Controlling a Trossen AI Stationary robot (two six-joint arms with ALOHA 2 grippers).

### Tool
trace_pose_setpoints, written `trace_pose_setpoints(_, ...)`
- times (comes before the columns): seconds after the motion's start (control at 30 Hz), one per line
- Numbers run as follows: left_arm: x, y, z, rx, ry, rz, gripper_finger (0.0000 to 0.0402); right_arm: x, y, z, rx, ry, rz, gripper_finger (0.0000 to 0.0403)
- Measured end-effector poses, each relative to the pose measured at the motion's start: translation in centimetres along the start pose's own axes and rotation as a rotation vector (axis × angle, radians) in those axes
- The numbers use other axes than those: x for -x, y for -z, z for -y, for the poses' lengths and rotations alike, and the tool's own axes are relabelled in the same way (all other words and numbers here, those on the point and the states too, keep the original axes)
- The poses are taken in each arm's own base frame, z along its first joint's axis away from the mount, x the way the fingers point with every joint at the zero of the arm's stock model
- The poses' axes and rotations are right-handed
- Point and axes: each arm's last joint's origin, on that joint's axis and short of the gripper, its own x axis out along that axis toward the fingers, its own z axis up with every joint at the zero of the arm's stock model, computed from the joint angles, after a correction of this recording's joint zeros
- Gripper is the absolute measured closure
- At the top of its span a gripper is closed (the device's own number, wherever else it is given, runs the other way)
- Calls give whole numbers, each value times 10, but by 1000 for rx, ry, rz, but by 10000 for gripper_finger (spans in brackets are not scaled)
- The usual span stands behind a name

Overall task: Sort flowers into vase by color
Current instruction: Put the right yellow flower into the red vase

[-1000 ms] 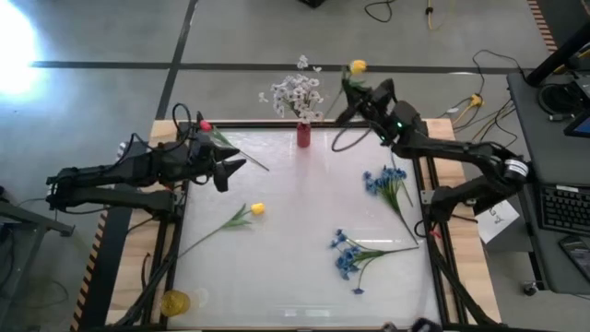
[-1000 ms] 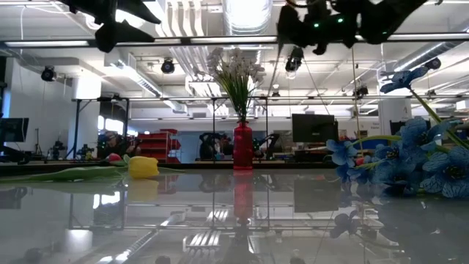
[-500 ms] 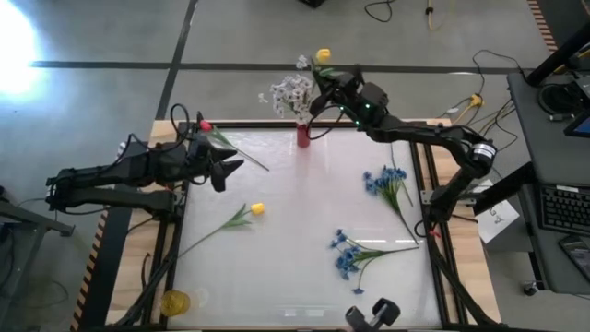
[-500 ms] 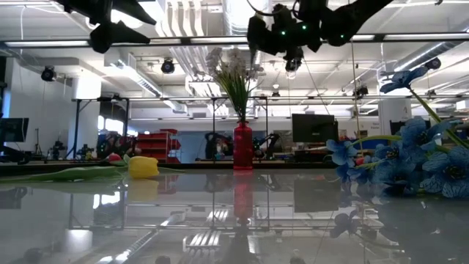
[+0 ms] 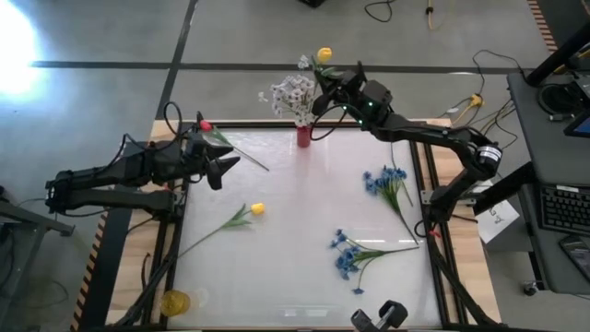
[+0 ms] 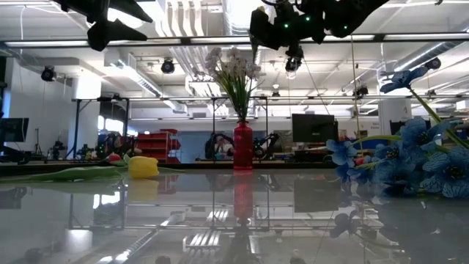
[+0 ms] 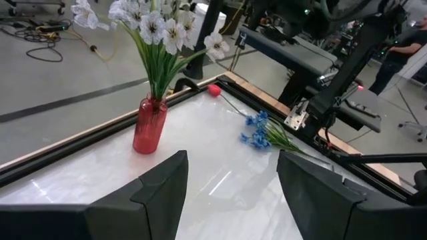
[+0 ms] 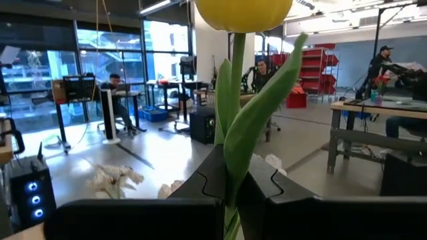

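The right claw (image 5: 324, 85), clamped on the green stem of a yellow bud (image 5: 324, 55), hangs high in the air just beside the red vase (image 5: 302, 136) at the far edge of the counter (image 5: 295, 277), on the vase's right-arm side; in the right wrist view the two fingers (image 8: 200, 175) press together around the stem, which runs upright between them with the bloom at the top, so the flower's long axis stands close to vertical, much like the vase's neck. The vase already carries a spray of white flowers (image 5: 291, 92), and the yellow bud sits touching or nearly touching the edge of that spray, level with its blossoms or a little above. Judged from this, the coming move turns on the small sideways gap between the stem's hidden lower end and the vase mouth below the white blossoms. The left claw (image 5: 219, 166), fingers apart and holding nothing, waits over the counter well to the vase's left-arm side, near a pink-red bud (image 5: 205, 126). A second yellow flower (image 5: 257, 209) and two blue clusters (image 5: 385, 181) (image 5: 347, 252) lie flat on the counter, nearer than the vase
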Motion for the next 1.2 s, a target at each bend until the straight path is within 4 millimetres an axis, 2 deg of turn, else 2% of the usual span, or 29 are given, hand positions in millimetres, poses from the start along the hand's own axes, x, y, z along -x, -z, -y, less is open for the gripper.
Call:
trace_pose_setpoints(0.33, 2, -1, -1, 27, -1, 8, 180, 1, 0, 0, -2, 1, 11, 390)
trace_pose_setpoints(0.53, 2, -1, -1, 36, 1, 8, 180, 3, 15, 0, -9, 3, 69, 390)
trace_pose_setpoints(0.8, 3, 1, -2, 49, 7, -17, 180, 7, 34, -2, -26, -10, 57, 390)
trace_pose_setpoints(1.2, 4, 9, -4, 49, 8, -111, 180, 7, 40, -11, 46, -181, 41, 390)
